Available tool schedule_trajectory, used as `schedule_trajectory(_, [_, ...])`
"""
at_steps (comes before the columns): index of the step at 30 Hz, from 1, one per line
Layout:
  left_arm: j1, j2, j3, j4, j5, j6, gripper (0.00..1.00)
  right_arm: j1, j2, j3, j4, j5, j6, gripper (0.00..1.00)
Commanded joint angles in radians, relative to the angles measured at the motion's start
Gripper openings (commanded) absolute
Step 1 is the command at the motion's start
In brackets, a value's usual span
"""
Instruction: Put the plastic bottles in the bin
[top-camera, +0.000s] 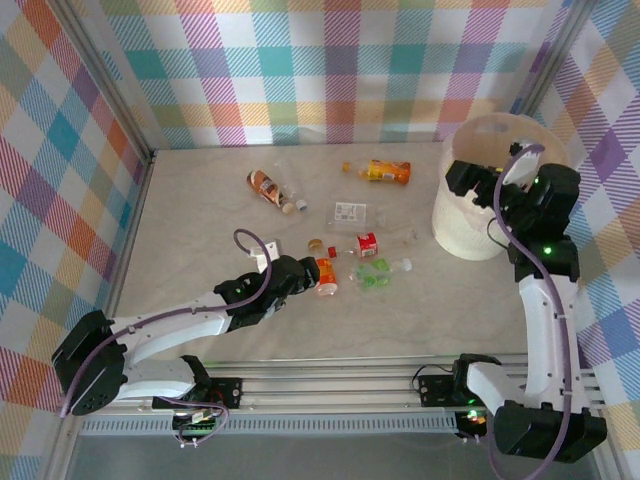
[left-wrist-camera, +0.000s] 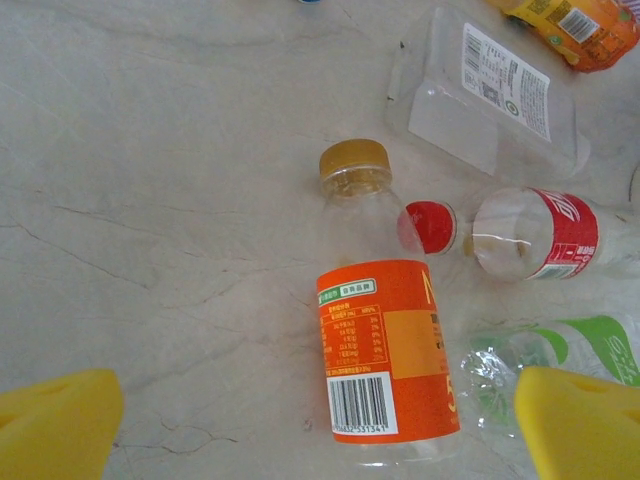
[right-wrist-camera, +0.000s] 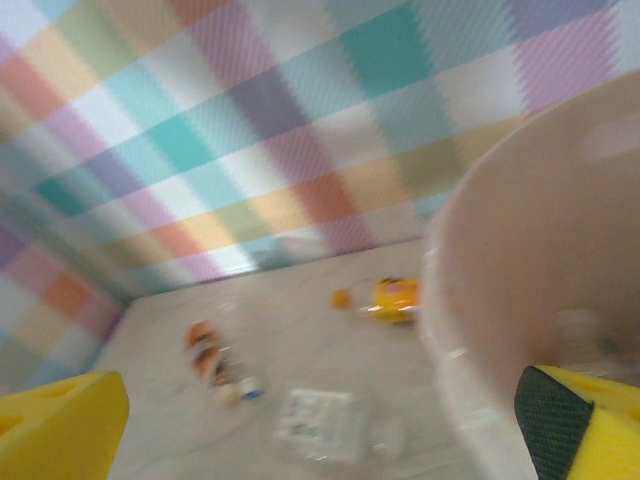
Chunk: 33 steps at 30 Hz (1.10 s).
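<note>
An orange-labelled plastic bottle (top-camera: 326, 276) (left-wrist-camera: 385, 340) with a gold cap lies on the table. My left gripper (top-camera: 300, 275) (left-wrist-camera: 320, 425) is open, low over it, with a yellow finger on each side of its base. Beside it lie a red-labelled bottle (top-camera: 365, 245) (left-wrist-camera: 530, 232), a crushed green-labelled one (top-camera: 378, 272) (left-wrist-camera: 570, 345) and a flat clear one (top-camera: 350, 211) (left-wrist-camera: 490, 95). The cream-white bin (top-camera: 470, 235) (right-wrist-camera: 530, 280) stands at the right. My right gripper (top-camera: 480, 180) (right-wrist-camera: 320, 420) hangs open and empty by the bin's left rim.
A yellow-orange bottle (top-camera: 387, 171) (right-wrist-camera: 392, 297) lies at the back centre with its cap (top-camera: 346, 167) on. A brown-labelled bottle (top-camera: 268, 187) (right-wrist-camera: 205, 350) lies at the back left. Checked walls close the table on three sides. The right wrist view is blurred.
</note>
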Motion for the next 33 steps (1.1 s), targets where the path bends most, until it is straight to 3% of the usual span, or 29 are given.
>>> schedule_trajectory(1, [0.010,0.009,0.013,0.038,0.021,0.003,1.00,0.025,-0.043,-0.049,0.142,-0.219,0.144,1.00])
schedule_trajectory(12, [0.002,0.193,0.158,-0.019,0.175,0.020,1.00,0.221,-0.107,-0.254,0.304,-0.150,0.213,1.00])
schedule_trajectory(24, [-0.016,0.398,0.261,-0.102,0.190,0.034,1.00,0.237,-0.119,-0.257,0.237,-0.121,0.138,1.00])
schedule_trajectory(33, [-0.020,0.526,0.298,-0.102,0.211,0.103,0.90,0.237,-0.116,-0.262,0.221,-0.136,0.142,1.00])
